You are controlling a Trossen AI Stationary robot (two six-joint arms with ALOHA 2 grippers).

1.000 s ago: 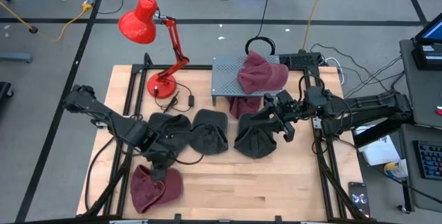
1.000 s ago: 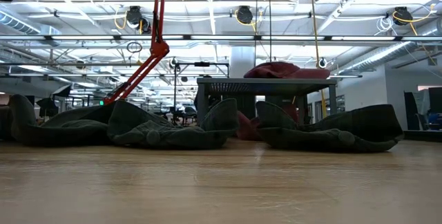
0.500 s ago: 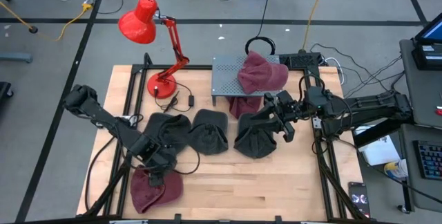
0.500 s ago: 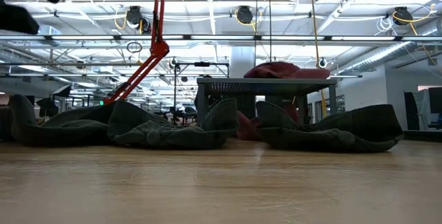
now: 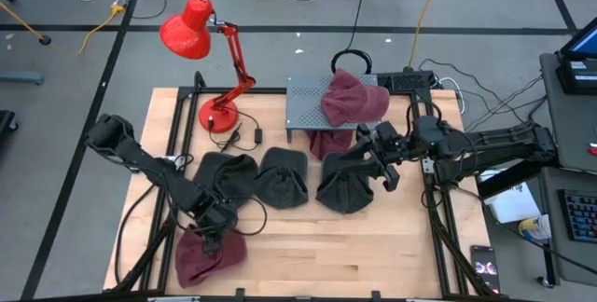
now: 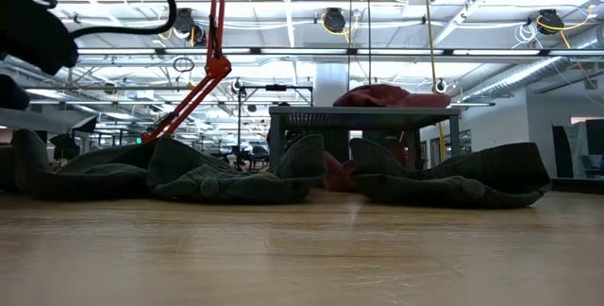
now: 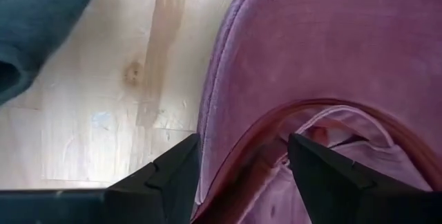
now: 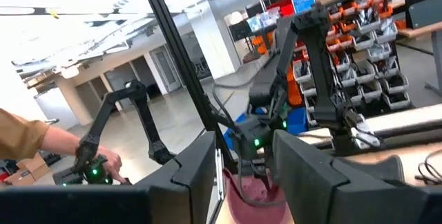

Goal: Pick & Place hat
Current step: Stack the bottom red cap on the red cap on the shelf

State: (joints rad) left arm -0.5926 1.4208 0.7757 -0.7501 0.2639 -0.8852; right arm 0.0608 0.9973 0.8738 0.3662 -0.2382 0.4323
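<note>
A maroon hat (image 5: 210, 257) lies flat on the table near its front left corner, brim and open underside filling the left wrist view (image 7: 331, 58). My left gripper (image 5: 213, 238) (image 7: 245, 142) is open, pointing steeply down over this hat, one finger at the brim's outer edge and the other over the hollow of the crown. My right gripper (image 5: 366, 156) (image 8: 242, 151) hangs open and roughly level above a dark hat (image 5: 343, 192), holding nothing. A second maroon hat (image 5: 353, 97) rests on a grey perforated stand (image 5: 306, 97). My left gripper comes at the maroon hat from above, with the curved seam between brim and crown (image 7: 242, 131) between its open fingers. I cannot tell whether the fingertips touch the cloth. The hat lies flat on the table.
Two more dark hats (image 5: 229, 176) (image 5: 283, 176) lie in a row mid-table, seen as low mounds in the low view (image 6: 198, 178). A third maroon hat (image 5: 326, 142) sits under the stand. A red desk lamp (image 5: 201, 32) stands at the far left. Bare wood lies along the front right.
My left gripper has gone down and a little toward the table's near edge, onto the maroon hat at the front left; in the low view it has dropped into the upper left corner. The hats and my right arm have kept still.
</note>
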